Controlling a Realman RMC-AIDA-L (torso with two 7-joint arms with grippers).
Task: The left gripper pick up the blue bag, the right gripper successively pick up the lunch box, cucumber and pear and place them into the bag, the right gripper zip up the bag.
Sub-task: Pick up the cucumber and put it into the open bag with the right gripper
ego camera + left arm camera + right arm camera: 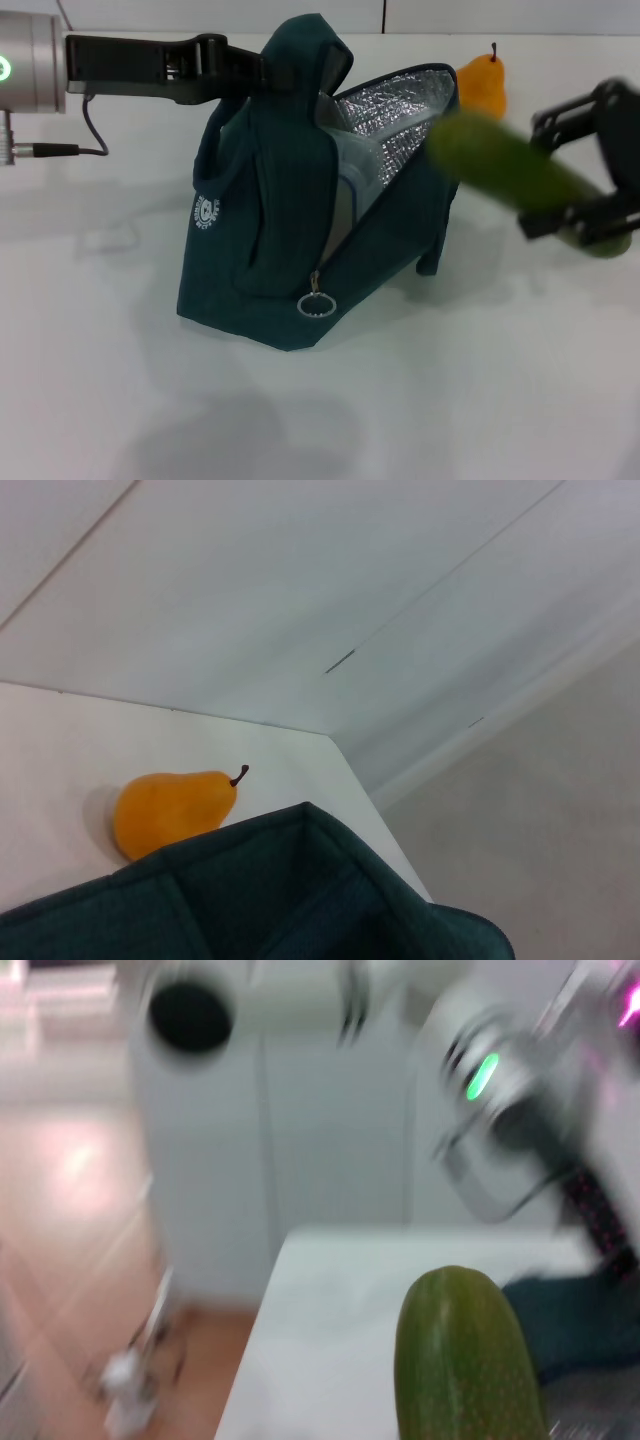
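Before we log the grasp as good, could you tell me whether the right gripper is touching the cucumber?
Touching. In the head view the right gripper is clamped around the cucumber, which hangs in the air.

Open blue bag (290, 210), cucumber (510, 170) above

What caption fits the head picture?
Right gripper carries the cucumber toward the open bag held by left gripper.

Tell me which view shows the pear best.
The left wrist view: the whole pear with its stem lies on the table behind the blue bag. In the head view the cucumber hides its lower part; the right wrist view misses it.
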